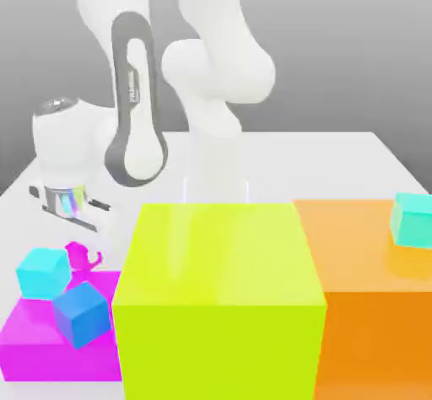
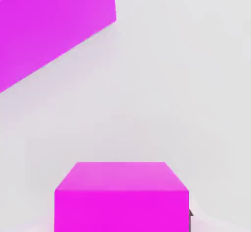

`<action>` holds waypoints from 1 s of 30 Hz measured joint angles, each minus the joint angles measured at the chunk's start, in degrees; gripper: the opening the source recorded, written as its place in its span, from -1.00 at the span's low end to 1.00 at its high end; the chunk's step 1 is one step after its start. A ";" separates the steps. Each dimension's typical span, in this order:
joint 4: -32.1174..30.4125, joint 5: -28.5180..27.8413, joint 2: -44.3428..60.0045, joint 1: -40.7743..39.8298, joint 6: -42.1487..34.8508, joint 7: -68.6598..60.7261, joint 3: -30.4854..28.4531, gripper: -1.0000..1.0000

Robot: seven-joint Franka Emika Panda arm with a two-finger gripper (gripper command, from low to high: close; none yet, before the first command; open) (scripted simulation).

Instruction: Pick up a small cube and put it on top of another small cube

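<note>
The small cube is bright magenta and sits low by the table, just behind the flat magenta block. It is partly hidden by the light cyan small cube, which rests on that block. My gripper reaches down onto the magenta cube from the white hand above it. In the hand view the magenta cube looms close between the jaws, and a dark fingertip presses its side. The gripper is shut on it.
A darker blue cube lies on the flat magenta block beside the cyan one. A big yellow-green block stands in the middle. On the exterior view's right, an orange block carries a turquoise cube.
</note>
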 joint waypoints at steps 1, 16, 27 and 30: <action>-0.40 -2.28 -1.73 -0.47 -1.33 1.55 -0.46 -1.00; 15.58 -10.59 -12.82 0.52 -25.84 32.29 6.28 -1.00; 19.15 -5.37 -7.81 0.99 -26.92 48.86 9.00 -1.00; 18.69 -5.31 -6.01 1.07 -24.69 48.91 8.93 1.00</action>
